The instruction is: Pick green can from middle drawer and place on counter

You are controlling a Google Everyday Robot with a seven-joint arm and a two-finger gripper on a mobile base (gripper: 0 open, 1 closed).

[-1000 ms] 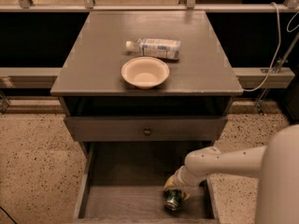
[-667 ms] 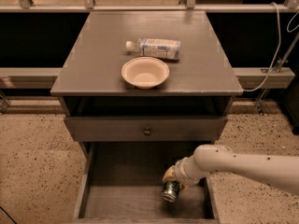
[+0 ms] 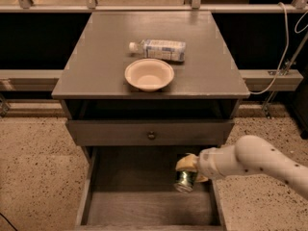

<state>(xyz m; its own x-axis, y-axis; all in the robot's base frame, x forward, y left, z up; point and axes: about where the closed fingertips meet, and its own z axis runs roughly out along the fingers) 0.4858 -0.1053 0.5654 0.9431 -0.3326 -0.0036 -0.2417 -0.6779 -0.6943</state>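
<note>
The green can point(image 3: 184, 181) is tilted with its silver top down and towards me, held above the floor of the open middle drawer point(image 3: 130, 208) near its right wall. My gripper point(image 3: 188, 170) comes in from the right on a white arm and is shut on the can, its tan fingers point(image 3: 185, 163) wrapped around the can's upper part. The counter point(image 3: 96, 61) is the grey-brown top slab of the cabinet, well above the can.
A cream bowl point(image 3: 149, 74) sits on the counter near its front middle. A clear plastic bottle point(image 3: 159, 48) with a white-blue label lies behind it. A shut drawer with a small round knob point(image 3: 151, 135) is above the open drawer. Speckled floor lies on both sides.
The can has been lifted off the drawer floor and carried up and slightly right in my gripper. The arm has risen with it and now enters from the right.
</note>
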